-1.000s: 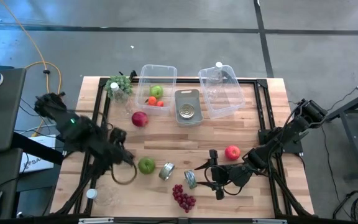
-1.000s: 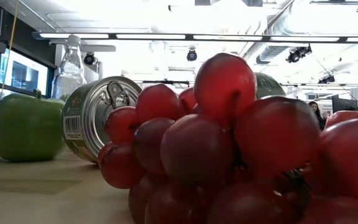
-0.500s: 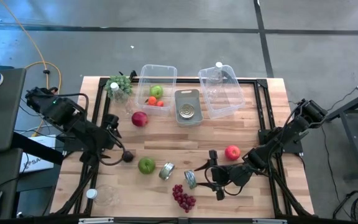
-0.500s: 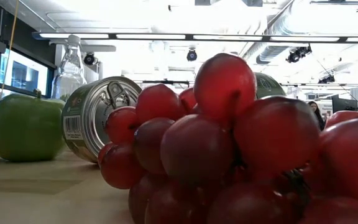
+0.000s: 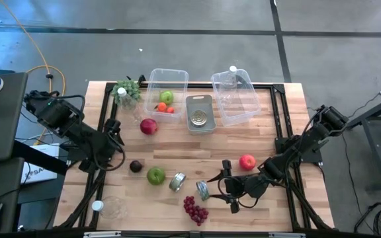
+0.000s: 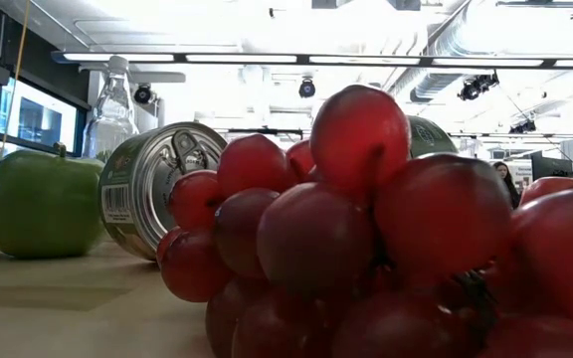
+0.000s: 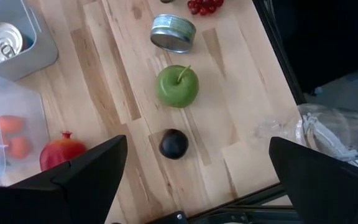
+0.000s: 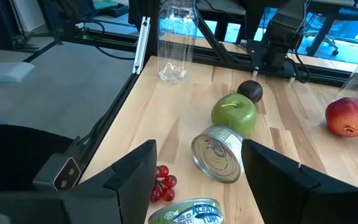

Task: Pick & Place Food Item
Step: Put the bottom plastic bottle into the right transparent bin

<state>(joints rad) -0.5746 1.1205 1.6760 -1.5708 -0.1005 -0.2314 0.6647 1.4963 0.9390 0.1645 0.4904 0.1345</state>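
Observation:
A small dark round fruit (image 5: 135, 166) lies on the wooden table near its left side, with a green apple (image 5: 155, 175) just right of it. My left gripper (image 5: 115, 132) hangs open above the table, left of and beyond the dark fruit (image 7: 174, 144), holding nothing. My right gripper (image 5: 231, 185) stands part open well above the near right part of the table. It points at a tin can lying on its side (image 5: 202, 190), which shows between its fingers (image 8: 185, 211) without touching them. A red apple (image 5: 247, 161) sits just beyond that gripper.
A second can (image 5: 177, 182) and red grapes (image 5: 195, 210) lie near the front edge. At the back stand a clear bin with fruit (image 5: 166, 89), a grey tray with a can (image 5: 200, 114) and another clear bin (image 5: 235, 96). A pomegranate (image 5: 149, 125), green grapes (image 5: 127, 89) and a bottle (image 5: 108, 206) are on the left.
My left gripper has risen and drawn back from over the dark fruit toward the table's left and far side, staying open. The dark fruit, hidden under it a second ago, now lies uncovered on the table. My right arm has kept still.

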